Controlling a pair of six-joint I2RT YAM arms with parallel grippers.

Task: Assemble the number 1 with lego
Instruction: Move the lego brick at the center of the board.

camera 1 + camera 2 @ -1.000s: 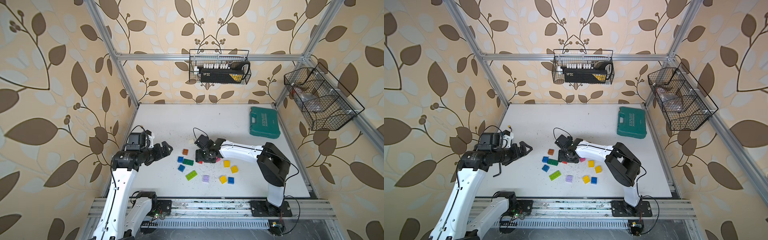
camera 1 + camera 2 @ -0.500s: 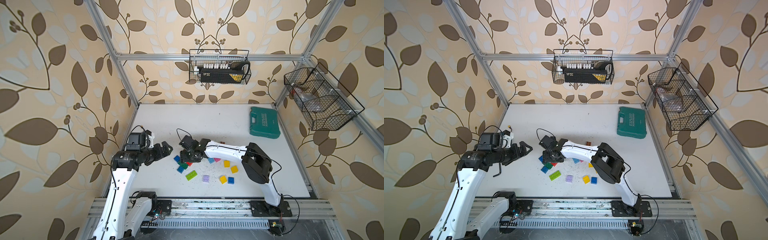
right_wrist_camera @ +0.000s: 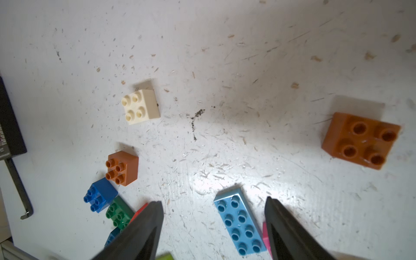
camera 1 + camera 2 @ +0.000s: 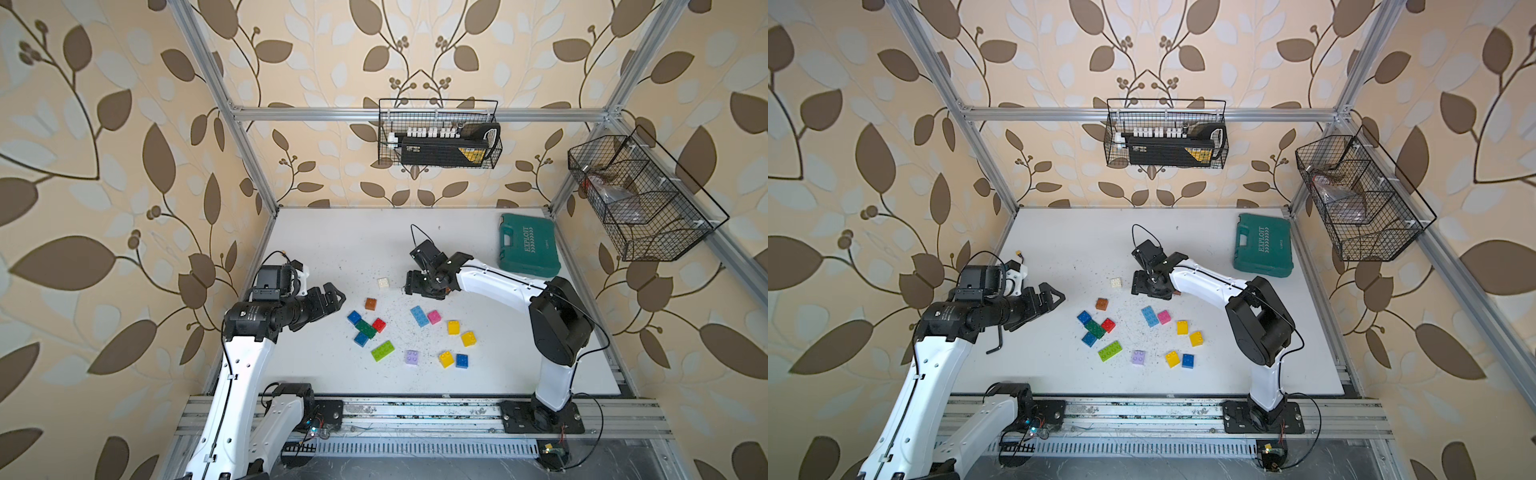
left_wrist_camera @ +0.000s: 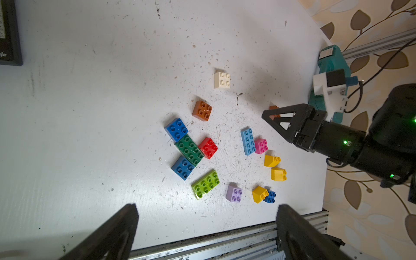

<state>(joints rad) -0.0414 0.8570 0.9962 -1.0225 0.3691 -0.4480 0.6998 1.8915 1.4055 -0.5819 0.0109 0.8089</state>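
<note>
"EXPLOIT" is printed on the lid of the teal tool case [image 4: 528,250], which lies flat at the far right corner of the white table [image 4: 332,241]. That's the only wording I can read.

The back-wall wire basket [image 4: 439,133] holds a black box [image 4: 436,150] with a yellow label patch, its print too small to make out, and a row of small white pieces [image 4: 432,132]. The side wire basket [image 4: 642,199] is split into compartments and holds something clear and crumpled that I can't identify.

The lego bricks [image 4: 1110,350] lie loose across the middle and front of the table. A dark green long brick [image 4: 365,328] touches a red brick [image 4: 378,324] and two blue ones. A light blue long brick [image 4: 419,316] sits against a pink brick [image 4: 434,317]. The lime long brick [image 4: 382,350] and lilac brick [image 4: 412,357] are nearer the front, and the yellow bricks [image 4: 454,327] are to the right.

The left gripper [image 4: 334,297] hovers just left of the cluster, jaws spread wide and empty. The right gripper [image 4: 419,286] has its jaws partly spread with nothing between them. It hangs just beyond the light blue brick, between the white brick [image 4: 383,283] and a brown brick [image 3: 361,140].
</note>
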